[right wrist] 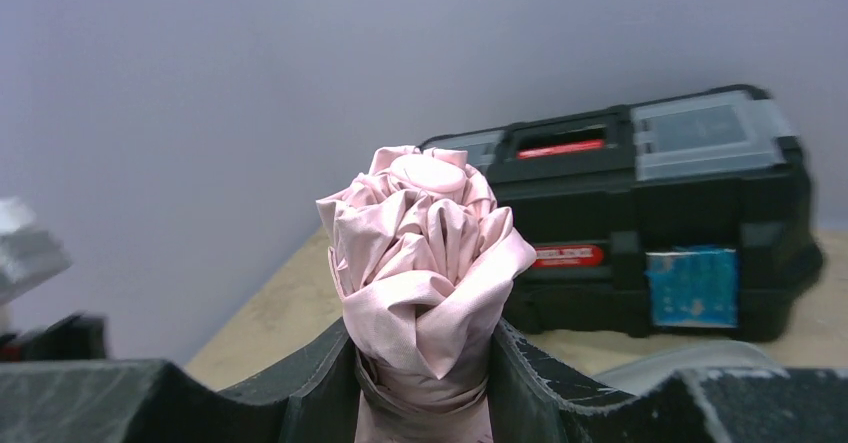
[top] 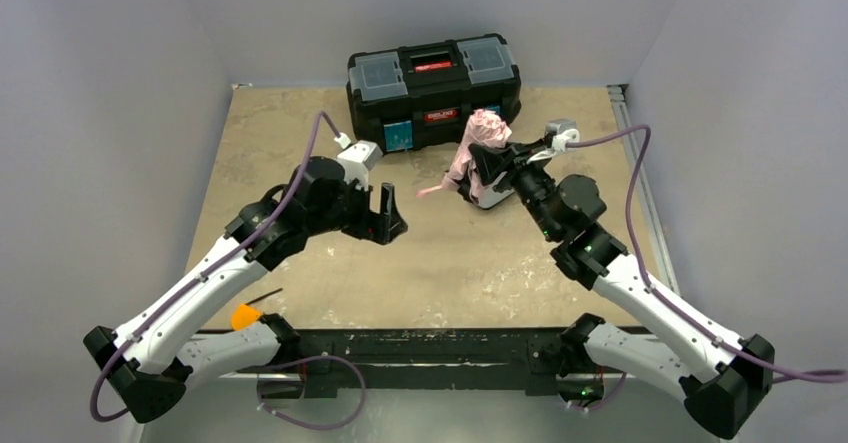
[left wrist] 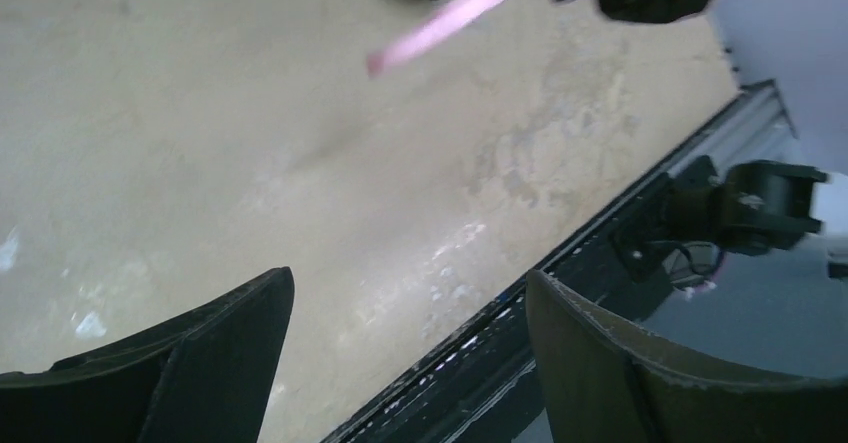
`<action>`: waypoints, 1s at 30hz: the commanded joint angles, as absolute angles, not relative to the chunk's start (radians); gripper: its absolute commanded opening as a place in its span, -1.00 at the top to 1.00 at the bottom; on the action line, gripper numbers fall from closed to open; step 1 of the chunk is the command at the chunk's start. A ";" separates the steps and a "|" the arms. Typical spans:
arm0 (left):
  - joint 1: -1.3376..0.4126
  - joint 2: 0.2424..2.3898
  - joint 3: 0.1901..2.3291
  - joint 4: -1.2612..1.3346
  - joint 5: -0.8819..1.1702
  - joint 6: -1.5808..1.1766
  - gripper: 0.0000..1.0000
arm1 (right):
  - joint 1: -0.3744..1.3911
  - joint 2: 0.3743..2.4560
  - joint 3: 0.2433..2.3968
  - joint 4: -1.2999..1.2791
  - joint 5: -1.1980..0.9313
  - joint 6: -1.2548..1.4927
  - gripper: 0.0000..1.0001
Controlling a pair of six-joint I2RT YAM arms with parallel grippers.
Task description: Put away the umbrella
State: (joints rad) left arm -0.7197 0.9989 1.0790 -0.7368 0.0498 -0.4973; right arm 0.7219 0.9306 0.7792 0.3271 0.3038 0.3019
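The umbrella [top: 480, 143] is a folded pale pink bundle, held off the table just in front of the black toolbox. My right gripper [top: 487, 168] is shut on it; in the right wrist view the bunched pink fabric [right wrist: 425, 253] sticks up between both fingers. Its pink strap [top: 432, 191] hangs out to the left and also shows in the left wrist view [left wrist: 440, 23]. My left gripper [top: 392, 221] is open and empty, high over the table to the left of the umbrella; its fingers [left wrist: 210, 353] frame bare tabletop.
A closed black toolbox [top: 433, 88] with a red handle stands at the table's back edge, also in the right wrist view [right wrist: 660, 213]. An orange object [top: 245, 316] lies near the left arm at the front edge. A metal rail [top: 640, 193] runs along the table's right side.
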 commanded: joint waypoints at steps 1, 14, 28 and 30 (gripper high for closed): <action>-0.717 1.004 1.179 -0.519 0.328 -0.367 -0.79 | 0.640 0.901 0.859 0.332 -0.218 0.419 1.00; -0.704 1.023 1.291 -0.348 0.552 -0.337 -0.95 | 0.633 0.925 0.960 0.548 -0.547 0.683 1.00; -0.704 1.056 1.227 -0.144 0.707 -0.441 -0.20 | 0.633 0.998 0.969 0.738 -0.610 0.833 1.00; -0.705 1.057 1.224 -0.137 0.719 -0.452 0.18 | 0.633 1.000 0.966 0.746 -0.605 0.836 1.00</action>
State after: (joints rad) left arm -0.7090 1.0489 1.2392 -0.2386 0.6430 -0.4103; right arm 0.6346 1.0130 0.9146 0.6029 -0.5961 0.7876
